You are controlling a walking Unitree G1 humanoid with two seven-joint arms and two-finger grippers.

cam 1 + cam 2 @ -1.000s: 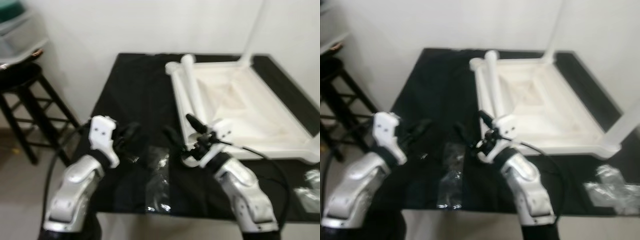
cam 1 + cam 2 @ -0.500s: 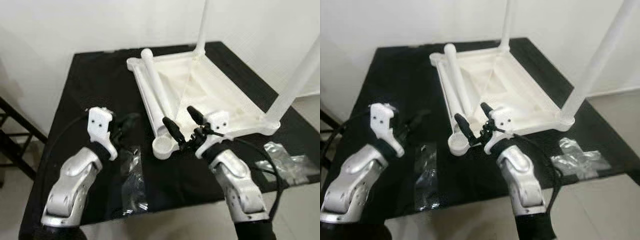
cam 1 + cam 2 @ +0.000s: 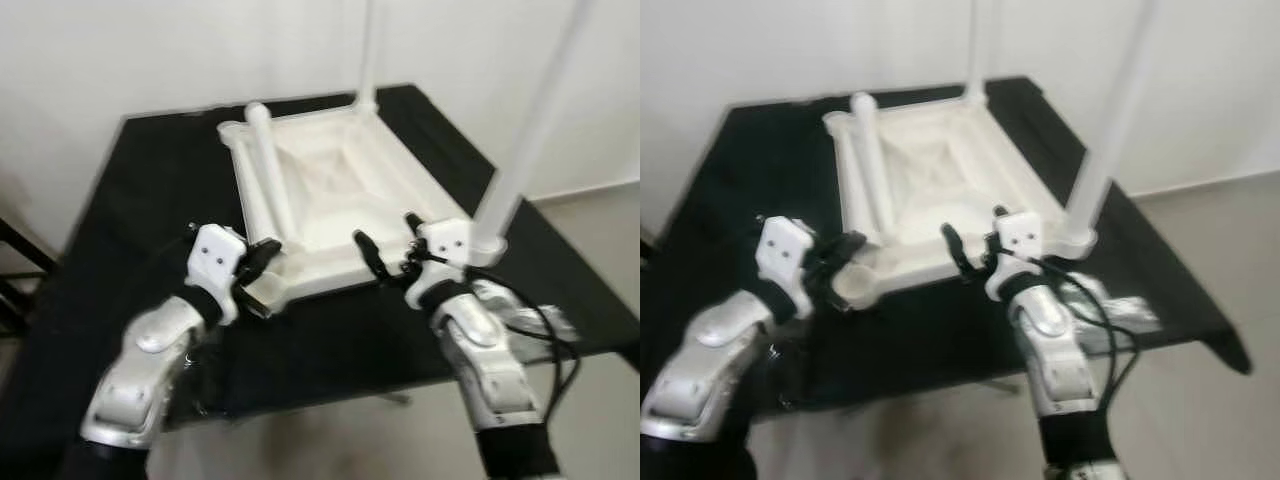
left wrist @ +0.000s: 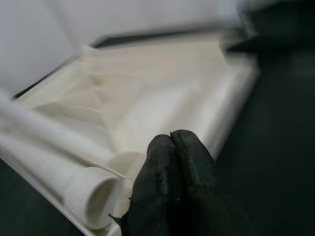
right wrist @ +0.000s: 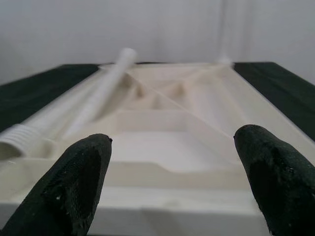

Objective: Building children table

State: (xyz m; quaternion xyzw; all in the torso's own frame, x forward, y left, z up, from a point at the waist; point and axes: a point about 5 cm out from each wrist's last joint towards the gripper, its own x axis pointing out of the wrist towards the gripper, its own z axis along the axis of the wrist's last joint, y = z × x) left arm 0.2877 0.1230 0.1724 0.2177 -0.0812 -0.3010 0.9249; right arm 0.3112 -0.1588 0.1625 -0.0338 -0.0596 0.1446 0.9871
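Observation:
A white children's table top (image 3: pixel 340 190) lies upside down on a black table (image 3: pixel 150 200). Two white legs stand upright in it, one at the near right corner (image 3: pixel 525 130) and one at the far right corner (image 3: pixel 370 50). A loose leg (image 3: pixel 262 165) lies along its left side, with its threaded end (image 4: pixel 91 196) toward me. My left gripper (image 3: pixel 265 262) is shut with nothing in it, right beside that threaded end at the near left corner. My right gripper (image 3: pixel 388 240) is open, its fingers spread just in front of the top's near edge (image 5: pixel 167 172).
A crumpled clear plastic bag (image 3: pixel 520 305) lies on the black table beside my right forearm. The table's front edge (image 3: pixel 330 385) runs just under both arms. A white wall stands behind, and bare floor (image 3: pixel 600 230) shows to the right.
The whole view has shifted, so the camera moved. My left gripper has come up to the threaded end of the loose leg. My right gripper now sits further right along the near edge.

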